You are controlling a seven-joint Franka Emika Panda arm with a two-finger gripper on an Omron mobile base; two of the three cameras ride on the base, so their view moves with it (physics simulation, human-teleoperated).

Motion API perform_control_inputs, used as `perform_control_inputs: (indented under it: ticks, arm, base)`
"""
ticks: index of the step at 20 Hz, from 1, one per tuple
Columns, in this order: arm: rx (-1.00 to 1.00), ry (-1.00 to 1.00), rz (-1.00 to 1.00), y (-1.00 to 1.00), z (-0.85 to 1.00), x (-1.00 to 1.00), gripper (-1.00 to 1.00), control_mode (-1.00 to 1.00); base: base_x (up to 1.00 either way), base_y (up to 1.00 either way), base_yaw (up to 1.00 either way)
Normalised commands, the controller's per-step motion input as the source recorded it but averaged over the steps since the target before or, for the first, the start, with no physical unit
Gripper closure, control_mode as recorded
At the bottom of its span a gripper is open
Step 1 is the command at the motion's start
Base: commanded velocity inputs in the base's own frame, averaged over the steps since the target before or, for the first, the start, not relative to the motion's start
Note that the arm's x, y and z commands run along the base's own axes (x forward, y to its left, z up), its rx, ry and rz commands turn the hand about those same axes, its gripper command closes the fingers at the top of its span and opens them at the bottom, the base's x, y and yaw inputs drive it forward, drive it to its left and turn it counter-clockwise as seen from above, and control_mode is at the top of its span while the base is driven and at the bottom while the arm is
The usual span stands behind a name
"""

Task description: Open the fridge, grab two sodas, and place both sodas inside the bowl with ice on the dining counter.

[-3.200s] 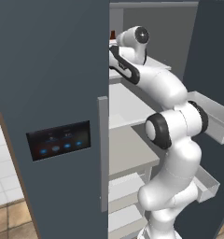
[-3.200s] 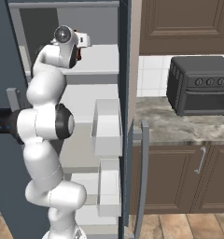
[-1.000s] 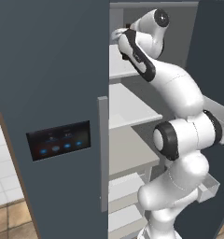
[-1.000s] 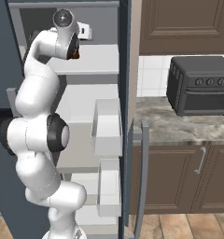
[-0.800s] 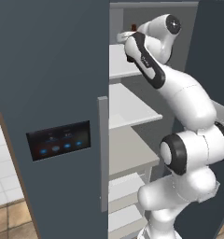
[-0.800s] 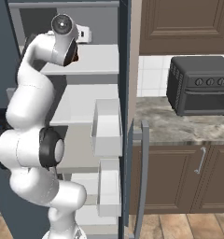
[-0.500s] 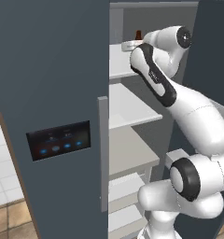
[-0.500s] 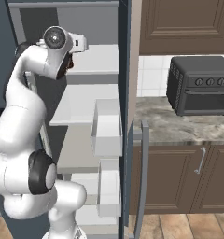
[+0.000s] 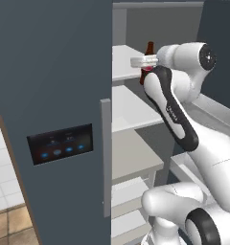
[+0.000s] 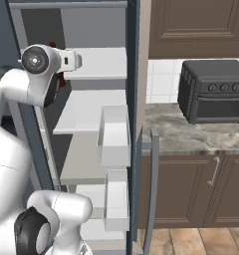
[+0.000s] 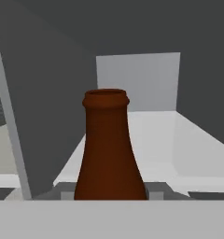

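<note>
A dark brown glass bottle [image 11: 109, 149] is seen close in centre of hand view, gripper closed on it. In left base view, slate-blue fridge [image 9: 54, 95] w/ black panel is shown; arm is raised to upper right shelf.

The brown bottle [image 11: 109, 149] is cut off below its neck; its lower body [image 9: 146, 67] hides behind the arm.

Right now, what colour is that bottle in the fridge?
Dark reddish-brown bottle, clearest in the hand view.
</note>
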Motion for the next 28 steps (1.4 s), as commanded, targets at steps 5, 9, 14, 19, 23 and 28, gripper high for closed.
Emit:
perform_control_inputs:
  ticks: [5, 9, 14, 19, 23, 28]
  arm:
    - [0.0, 0.02, 0.03, 0.0, -0.29, -1.0, 1.0, -1.0]
    - [0.0, 0.1, 0.0, 0.02, -0.24, -0.98, 1.0, -1.0]
    - [0.0, 0.08, 0.0, 0.0, -0.21, -0.78, 1.0, -1.0]
    - [0.0, 0.01, 0.0, 0.0, -0.19, -0.17, 1.0, -1.0]
    - [0.0, -0.02, -0.01, 0.02, -0.24, -0.39, 1.0, -1.0]
    - [0.0, 0.0, -0.02, 0.06, -0.17, -0.37, 1.0, 1.0]
  base:
    - [0.0, 0.0, 0.0]
    - [0.0, 0.0, 0.0]
    - [0.0, 0.0, 0.0]
    - [0.0, 0.0, 0.0]
    - [0.0, 0.0, 0.0]
    - [-0.6, 0.15, -0.05]
